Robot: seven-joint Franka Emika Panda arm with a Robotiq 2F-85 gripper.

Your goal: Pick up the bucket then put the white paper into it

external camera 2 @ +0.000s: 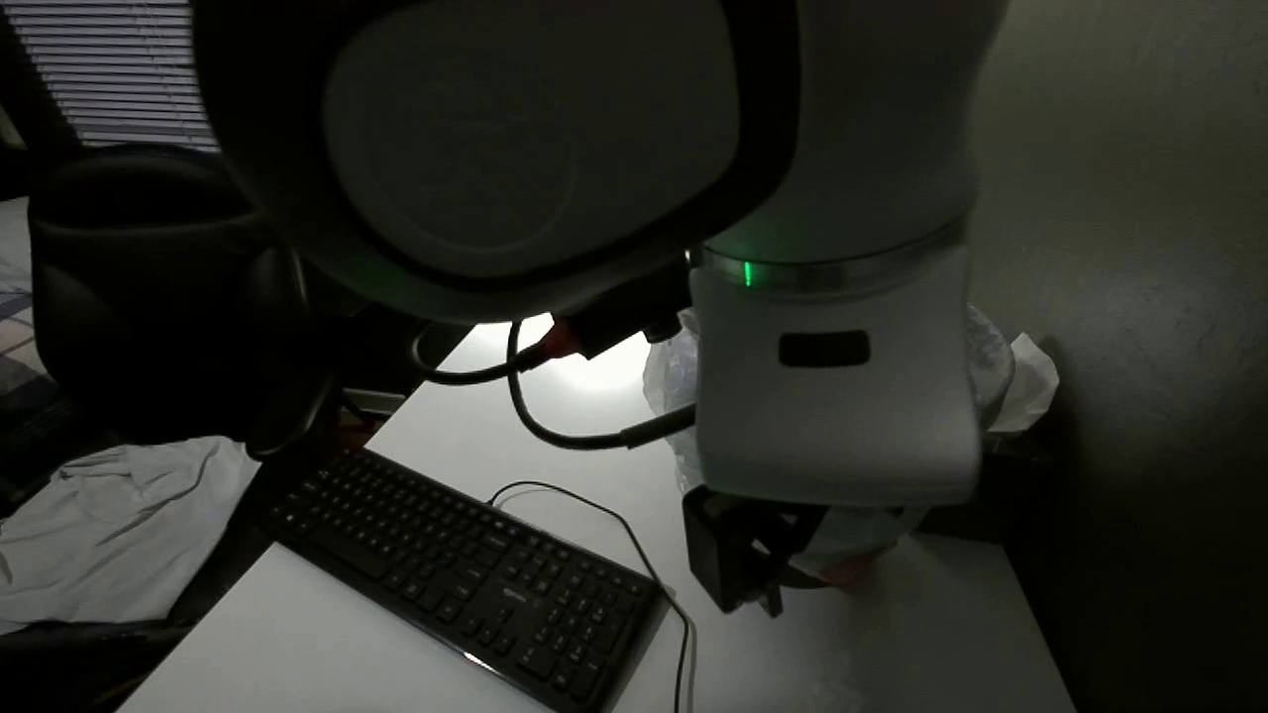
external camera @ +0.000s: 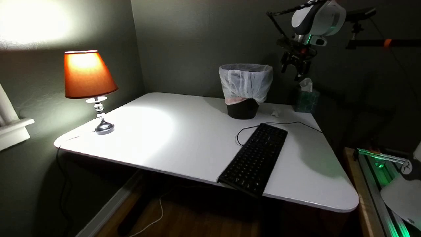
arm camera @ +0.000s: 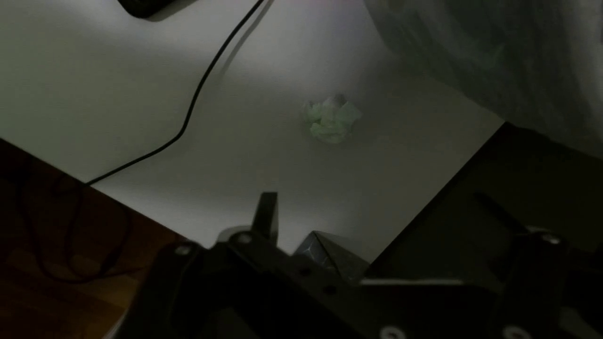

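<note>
Presently, high above the far right part of a smooth white desk (external camera: 184, 128) with rounded near corners, a black 2-fingered gripper (arm camera: 375, 197): hangs with 2 fingers spread wide and a bare gap between them, well apart from the desktop. Below, 1 crumpled ball of white paper (arm camera: 332, 119): lies loose at the far right, between a small round dark bucket (external camera: 242, 111) and a teal, patterned, box-shaped tissue holder (external camera: 307, 101) with 1 white tissue (external camera: 306, 85) poking up from its top.

As for the bucket: stands upright near the far edge, right of the middle, wears a crinkly, see-through white plastic bag (external camera: 245, 82) over its rim, shows a pinkish patch low on the near side. In an exterior view, peeks out only in parts from behind a bulky white and black robot arm (external camera 2: 555, 149).

At the near right, a long black plastic keyboard (external camera: 256, 158): lies askew, juts past the near edge, trails a thin black cable (arm camera: 194, 100) to the right edge. At the left end, a lit table lamp (external camera: 88, 77) with an orange-red cone shade, a stem of clear balls and a round dark base: throws a bright patch onto the desktop.
</note>
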